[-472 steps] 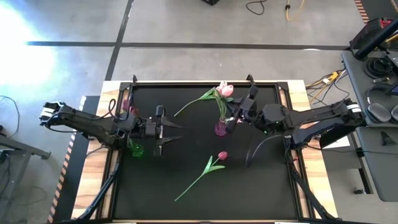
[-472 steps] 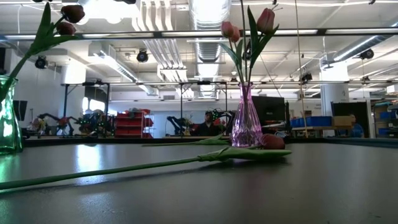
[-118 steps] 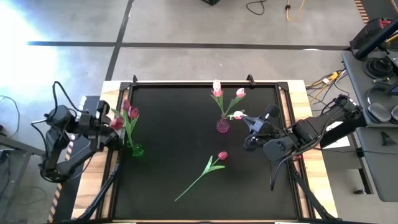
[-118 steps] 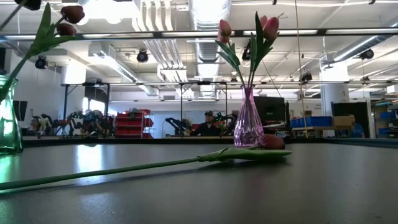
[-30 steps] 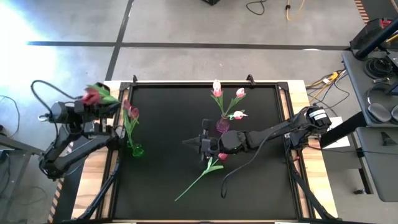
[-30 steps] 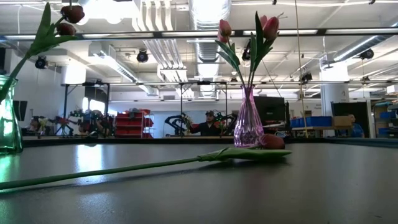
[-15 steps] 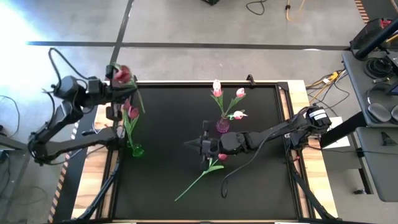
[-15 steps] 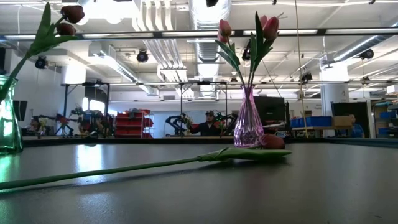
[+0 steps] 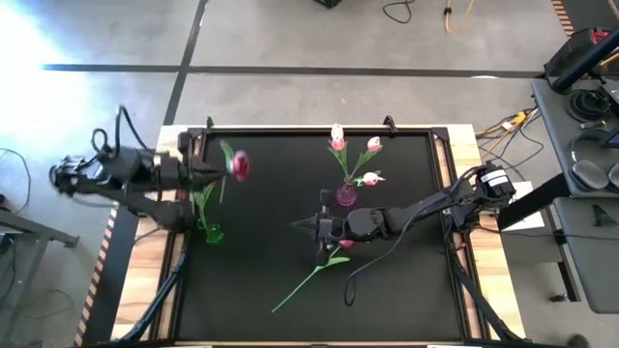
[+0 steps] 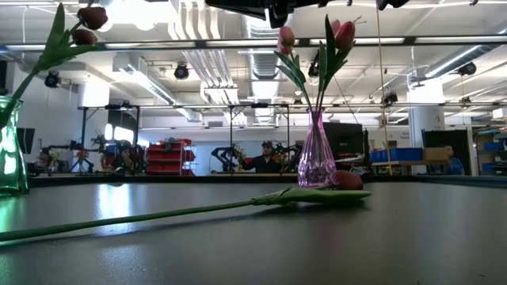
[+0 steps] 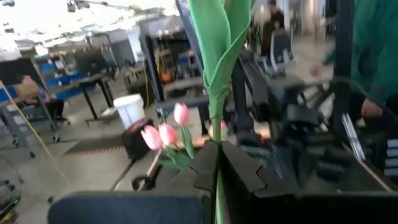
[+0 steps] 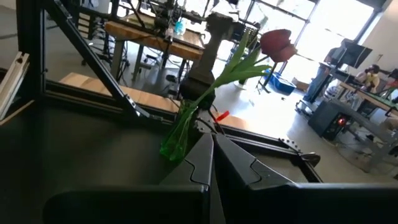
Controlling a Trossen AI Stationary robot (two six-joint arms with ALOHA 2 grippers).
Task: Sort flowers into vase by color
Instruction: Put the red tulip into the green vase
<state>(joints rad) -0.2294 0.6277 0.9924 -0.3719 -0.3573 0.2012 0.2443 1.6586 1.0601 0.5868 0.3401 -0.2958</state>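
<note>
- We worked on a black mat point(image 9: 280, 184) laid over a wooden table point(image 9: 484, 280) with a black frame, standing on a grey concrete floor crossed by dark tape lines.
- Beyond the table we saw a large workshop with ceiling pipes, red bins and a seated person point(image 10: 265, 158) far behind.
- We counted two vases: a green vase point(image 9: 211, 232) at the mat's left side and a pink vase point(image 9: 345, 197) near its middle.
- We counted three pale pink tulips point(image 9: 338, 138) in the pink vase and two dark red tulips point(image 10: 93, 17) in the green one.
- One red tulip point(image 9: 340, 246) lay flat on the mat, just below the pink vase.
- The left gripper point(image 9: 206, 170), above the green vase, was clenched on the stem of another red flower point(image 9: 240, 164).
- The right gripper point(image 9: 300, 226), closed and empty, hung beside the lying tulip's head.
</note>
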